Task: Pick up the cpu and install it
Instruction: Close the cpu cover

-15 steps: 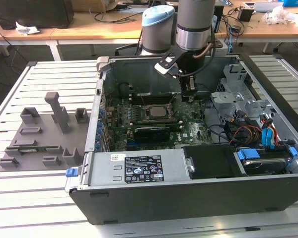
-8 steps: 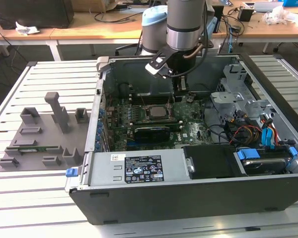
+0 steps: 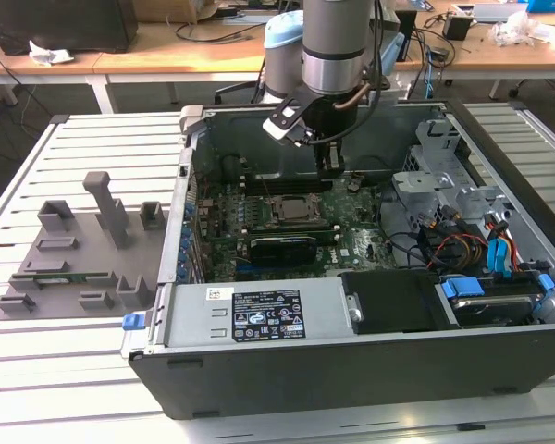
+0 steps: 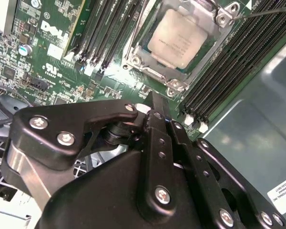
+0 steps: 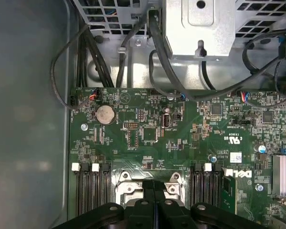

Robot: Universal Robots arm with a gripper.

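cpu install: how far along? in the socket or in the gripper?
Done: the cpu lies flat in the socket on the motherboard. In hand: nothing; the gripper is shut and empty, hanging above the motherboard beside the socket. Left: nothing of the pick-and-place that I can see; whether the socket is latched I cannot tell.

Room is open above the cpu (image 4: 181, 36), flanked by low memory slots (image 4: 229, 64), cables (image 3: 449, 248) aside.
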